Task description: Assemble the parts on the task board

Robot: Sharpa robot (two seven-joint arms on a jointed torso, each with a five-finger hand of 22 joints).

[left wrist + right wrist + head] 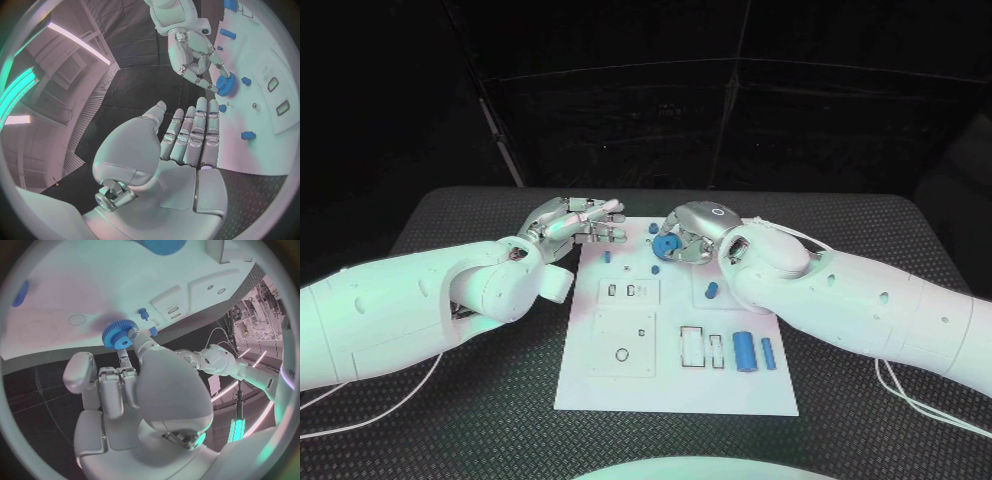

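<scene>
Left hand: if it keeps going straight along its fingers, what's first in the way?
Probably the right hand and the blue gear it holds; the left hand, open with fingers straight, points about there. Depth is unclear, so it might pass just beside them over the task board.

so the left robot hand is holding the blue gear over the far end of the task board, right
Not quite: the right robot hand holds the blue gear over the far end of the task board. The right wrist view shows its fingers gripping the gear; the left robot hand holds nothing.
</scene>
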